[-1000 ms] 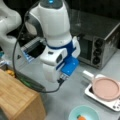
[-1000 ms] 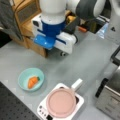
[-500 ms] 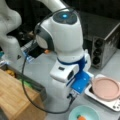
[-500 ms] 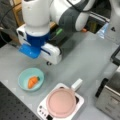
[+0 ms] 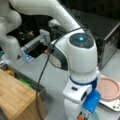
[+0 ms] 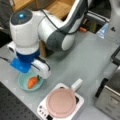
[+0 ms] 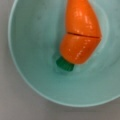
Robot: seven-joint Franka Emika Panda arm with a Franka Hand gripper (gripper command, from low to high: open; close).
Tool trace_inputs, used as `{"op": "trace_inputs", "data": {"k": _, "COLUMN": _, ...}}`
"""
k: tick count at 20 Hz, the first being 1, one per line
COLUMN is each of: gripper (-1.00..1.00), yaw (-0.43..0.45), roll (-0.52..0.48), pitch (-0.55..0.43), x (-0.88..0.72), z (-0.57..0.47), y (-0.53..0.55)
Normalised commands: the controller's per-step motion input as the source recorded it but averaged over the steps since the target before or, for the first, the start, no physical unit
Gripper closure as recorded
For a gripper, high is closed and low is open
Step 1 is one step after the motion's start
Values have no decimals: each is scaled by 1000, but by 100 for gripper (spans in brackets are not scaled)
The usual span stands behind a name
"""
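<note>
An orange toy carrot (image 7: 81, 35) with a green stub lies in a pale teal bowl (image 7: 30, 62); in the wrist view it fills the upper middle, and no fingers show there. In a front view the bowl (image 6: 23, 85) sits at the lower left of the grey table with the carrot (image 6: 33, 82) inside. My gripper (image 6: 38, 77) hangs straight over it, its tips still well above the carrot's end. In a front view the arm's white wrist (image 5: 80, 95) hides most of the bowl (image 5: 98, 116) at the bottom edge.
A pink round plate (image 6: 61, 103) rests on a white square base with a handle, right of the bowl; it also shows in a front view (image 5: 108, 88). A dark metal oven (image 5: 110, 37) stands behind. A wooden block (image 5: 15, 98) and a tray sit at the left.
The arm has swung from the table's far side over to the bowl and come down; the gripper now hangs well above the carrot. Bowl, carrot and plate have stayed put.
</note>
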Motion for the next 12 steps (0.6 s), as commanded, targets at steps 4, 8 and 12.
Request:
{"op": "trace_inputs", "data": {"k": 4, "gripper": -100, "yaw": 76, "roll": 133, "pitch": 58, "x": 280, "z": -94, "y": -318}}
{"op": "trace_inputs", "data": {"k": 8, "gripper": -100, "yaw": 77, "roll": 124, "pitch": 67, "x": 202, "z": -37, "y": -256}}
{"op": "trace_inputs", "data": {"k": 12, "gripper": -100, "yaw": 55, "roll": 83, "pitch": 63, "x": 164, "z": -62, "y": -120}}
